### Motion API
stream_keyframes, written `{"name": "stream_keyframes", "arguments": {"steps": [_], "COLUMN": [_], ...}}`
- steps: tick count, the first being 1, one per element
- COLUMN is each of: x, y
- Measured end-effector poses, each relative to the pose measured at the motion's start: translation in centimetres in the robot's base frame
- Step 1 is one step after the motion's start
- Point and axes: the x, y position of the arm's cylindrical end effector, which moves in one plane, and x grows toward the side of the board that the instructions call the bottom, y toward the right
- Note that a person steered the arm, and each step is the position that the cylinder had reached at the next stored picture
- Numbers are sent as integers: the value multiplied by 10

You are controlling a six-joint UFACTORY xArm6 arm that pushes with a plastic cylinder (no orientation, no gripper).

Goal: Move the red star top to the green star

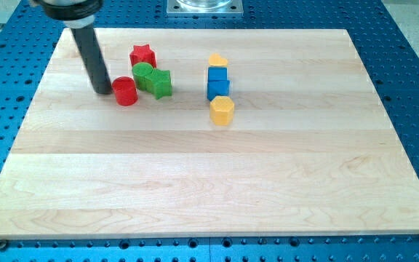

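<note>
My tip [104, 91], bare and holding nothing, sits left of the red cylinder [125, 91]; pushing right risks knocking it into the green star [161, 83], not the red star [142, 55].

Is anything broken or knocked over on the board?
Nothing stands out. The red star, green star, green round block, red cylinder, blue blocks and yellow blocks sit whole on the board. My tip is left of the cylinder.

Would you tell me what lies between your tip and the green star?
In the camera view, the red cylinder sits between my tip and the green star.
</note>
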Motion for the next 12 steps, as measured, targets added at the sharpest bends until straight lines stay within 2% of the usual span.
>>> {"name": "stream_keyframes", "arguments": {"steps": [1,2,3,4,5,6,7,8,10,12], "x": [0,0,0,-20,-71,-96,-81,-81,-83,-83], "y": [32,32,-8,-68,-98,-97,-33,4,55,74]}}
